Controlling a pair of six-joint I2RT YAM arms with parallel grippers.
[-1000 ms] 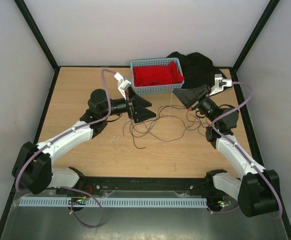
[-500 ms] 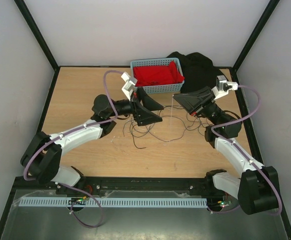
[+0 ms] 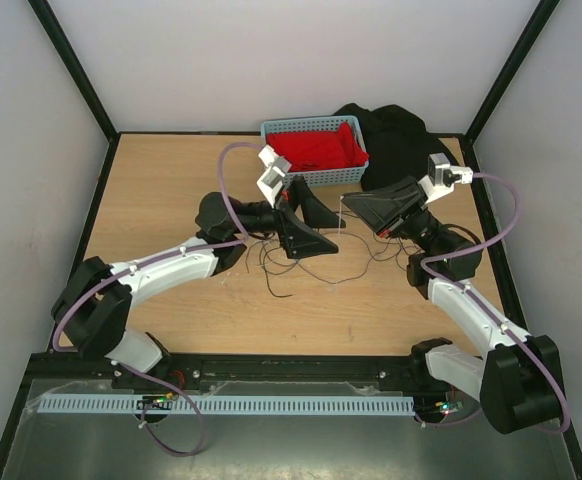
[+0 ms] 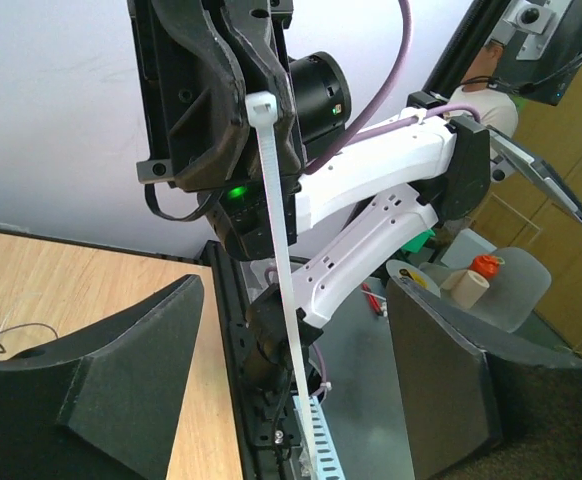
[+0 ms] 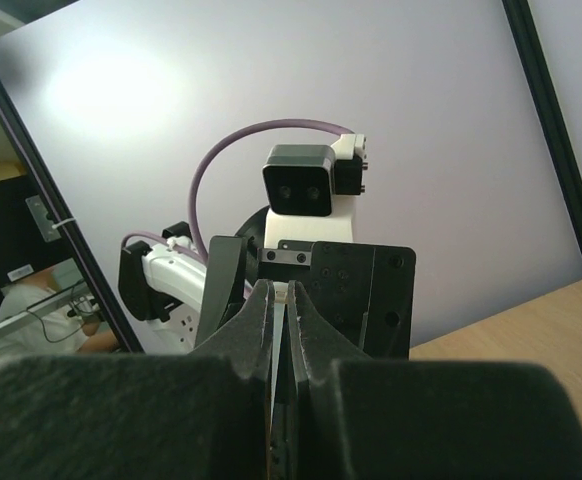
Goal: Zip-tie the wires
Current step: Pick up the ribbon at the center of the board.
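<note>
Noted: wires [image 3: 283, 268] lie loose mid-surface, beneath both arms, touching neither. The left fingers [image 4: 121, 370] are spread wide (nothing held); the right fingers [image 5: 254, 335] are clenched on a white zip tie [image 4: 283, 290] that hangs between the left pair.

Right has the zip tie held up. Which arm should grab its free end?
Left, probably. The left gripper is open, and the zip tie hangs between its jaws. The right gripper is shut on the tie's upper end, so it is occupied.

Wooden table [image 3: 161, 190] carries wires [image 3: 271, 268], basket [image 3: 311, 123], black cloth [image 3: 396, 135].
</note>
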